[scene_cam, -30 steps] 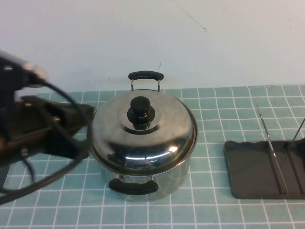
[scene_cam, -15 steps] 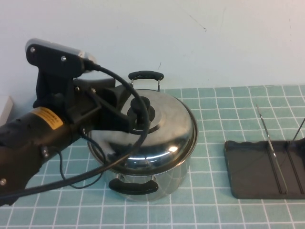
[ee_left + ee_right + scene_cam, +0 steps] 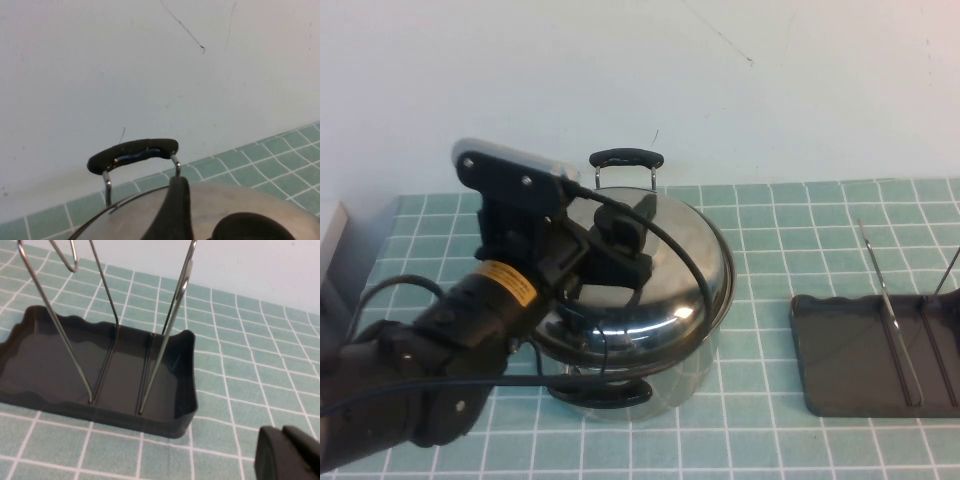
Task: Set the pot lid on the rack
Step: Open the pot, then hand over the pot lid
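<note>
Nearest the camera, left pincer (image 3: 618,245) hovers over lid (image 3: 680,255) knob (image 3: 620,228), fingers apart around it; lid sits on pot (image 3: 650,370). Grasp step: next close, lift, carry to rack (image 3: 865,355) on tabletop (image 3: 770,440). Right pincer (image 3: 287,452) beside rack, state unclear.

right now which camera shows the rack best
Right wrist view: the rack fills it, tray and wire prongs clear. The high view cuts it off at the table's right edge; the left wrist view misses it.
</note>
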